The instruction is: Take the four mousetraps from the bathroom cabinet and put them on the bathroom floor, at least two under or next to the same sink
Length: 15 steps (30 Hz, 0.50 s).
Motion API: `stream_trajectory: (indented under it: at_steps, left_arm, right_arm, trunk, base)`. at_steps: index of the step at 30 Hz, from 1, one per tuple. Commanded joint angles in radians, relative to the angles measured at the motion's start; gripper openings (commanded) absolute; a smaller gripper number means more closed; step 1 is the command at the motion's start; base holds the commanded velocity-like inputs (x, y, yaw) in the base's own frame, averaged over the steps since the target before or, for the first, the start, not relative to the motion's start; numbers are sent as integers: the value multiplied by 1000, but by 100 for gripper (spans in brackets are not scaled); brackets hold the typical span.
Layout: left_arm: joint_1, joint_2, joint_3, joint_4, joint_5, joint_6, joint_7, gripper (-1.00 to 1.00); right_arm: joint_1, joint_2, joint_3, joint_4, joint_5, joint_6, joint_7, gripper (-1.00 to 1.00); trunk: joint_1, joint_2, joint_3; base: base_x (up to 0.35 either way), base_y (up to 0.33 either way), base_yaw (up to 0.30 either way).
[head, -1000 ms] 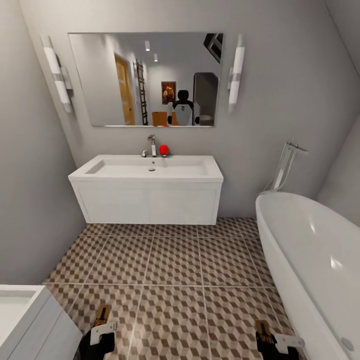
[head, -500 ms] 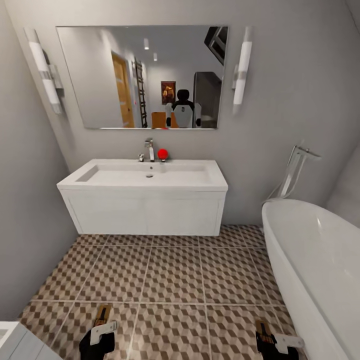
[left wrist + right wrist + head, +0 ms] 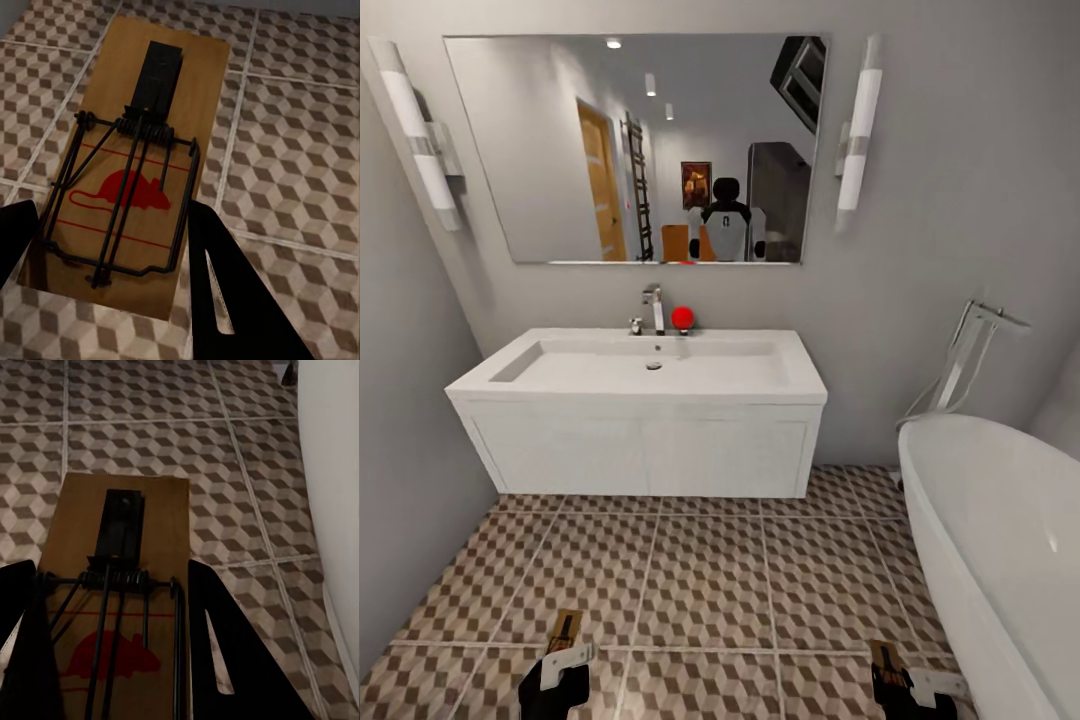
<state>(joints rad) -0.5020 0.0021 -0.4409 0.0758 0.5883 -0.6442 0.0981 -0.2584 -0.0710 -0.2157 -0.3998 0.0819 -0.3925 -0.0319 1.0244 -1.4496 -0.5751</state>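
Both arms were held low and forward, side by side at the bottom edge of the head view. The left pincer (image 3: 567,655) pinched a mousetrap (image 3: 131,169) between its two dark fingers (image 3: 225,292), the wooden board jutting out ahead of the fingertips with its wire spring and red mouse print facing up. The right pincer (image 3: 905,680) likewise pinched a second mousetrap (image 3: 116,585), its board running forward from between the fingers (image 3: 225,645) in the same flat attitude. Two mousetraps were visible in all, one per pincer, both carried above the bathroom floor (image 3: 710,570).

That floor, tiled in a brown, beige and white cube pattern with pale grout lines, stretched ahead of both pincers to the wall. Well ahead of them, and nearer the left pincer's side, hung the one bathroom sink (image 3: 640,375), a white basin on a boxy vanity with a chrome tap (image 3: 654,308) and a small red object (image 3: 681,318) just beside it. Above it hung one mirror (image 3: 650,150) flanked by two tube lamps (image 3: 420,150). Just beside the right pincer, on its outer side, curved a single white bathtub (image 3: 1000,540).
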Motion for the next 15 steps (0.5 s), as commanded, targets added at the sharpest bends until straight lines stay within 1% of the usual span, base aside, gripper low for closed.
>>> stream_trajectory:
  at_steps: [1,8,11,15]
  left_arm:
    - [-1,-1,-7,2,-5,-3,9,-100]
    - [-1,-1,-7,2,-5,-3,9,-100]
    - [-1,-3,-7,2,-5,-3,10,-100]
    - [-1,-7,-7,2,-5,-3,11,-100]
  right_arm:
    - [-1,0,-4,1,6,-3,0,-100]
    - [-1,0,-4,1,6,-3,0,-100]
    - [-1,0,-4,1,6,-3,0,-100]
    - [-1,-1,-4,1,6,-3,0,-100]
  trunk:
    - [1,0,-1]
    - [1,0,-1]
    - [1,0,-1]
    - [1,0,-1]
  base:
    - [342,0,0]
    - [330,0,0]
    - [131,0,0]
    - [33,0,0]
